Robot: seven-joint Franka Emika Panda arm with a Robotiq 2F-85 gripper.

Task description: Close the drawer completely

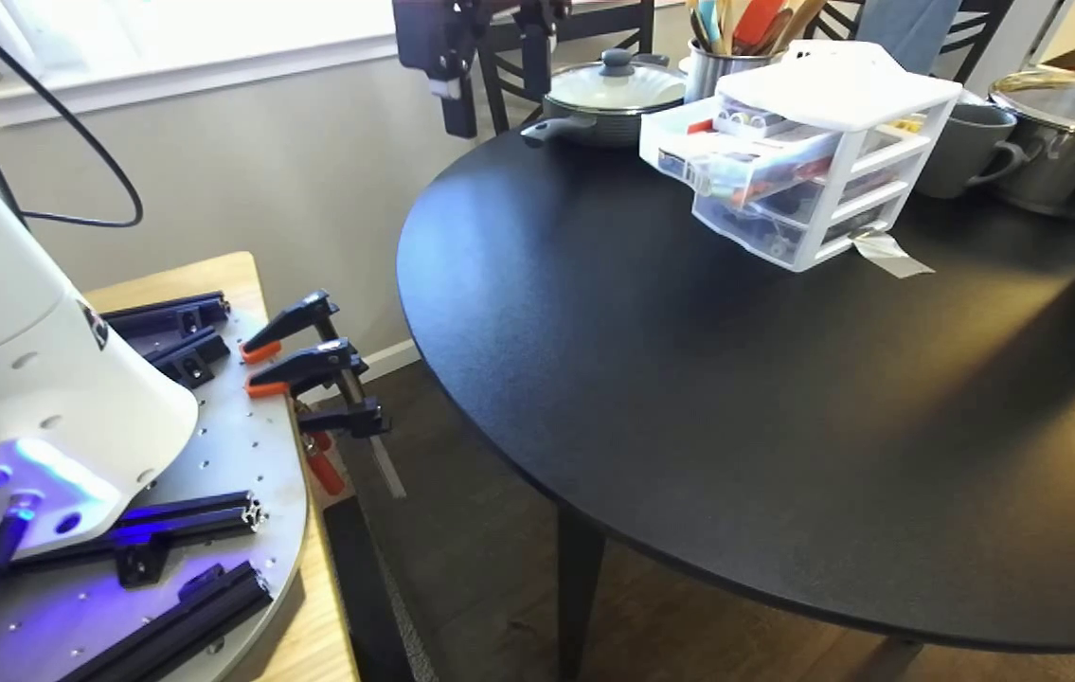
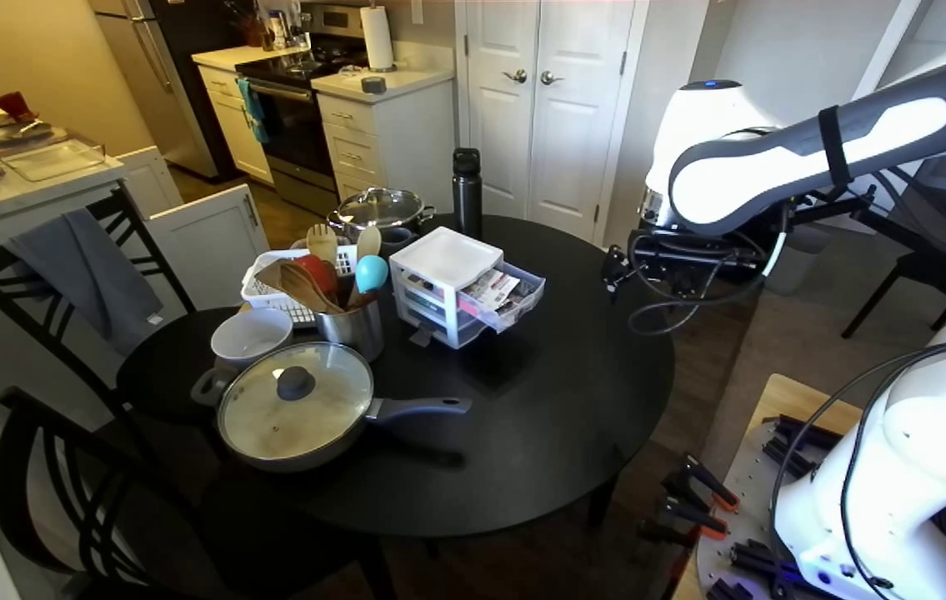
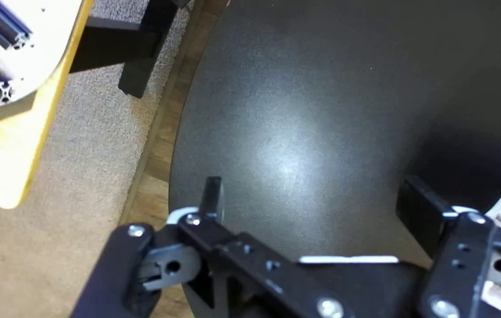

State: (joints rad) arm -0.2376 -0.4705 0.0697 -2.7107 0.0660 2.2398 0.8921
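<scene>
Arm (image 2: 773, 182) slanting from an exterior view's upper right, stove (image 2: 299, 127) only there, end effector (image 3: 314, 196) fingers apart, drawer (image 2: 514, 302) jutting out

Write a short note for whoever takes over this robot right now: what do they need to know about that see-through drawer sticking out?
End effector: open, holding nothing, not touching the drawer.
Where things are: it is the clear top drawer of the white-framed organizer on the black table; it stands well out, with small items in it.
Done: no closing shows yet.
Left: shut it completely, probably by pressing its front straight back into the organizer.
</scene>
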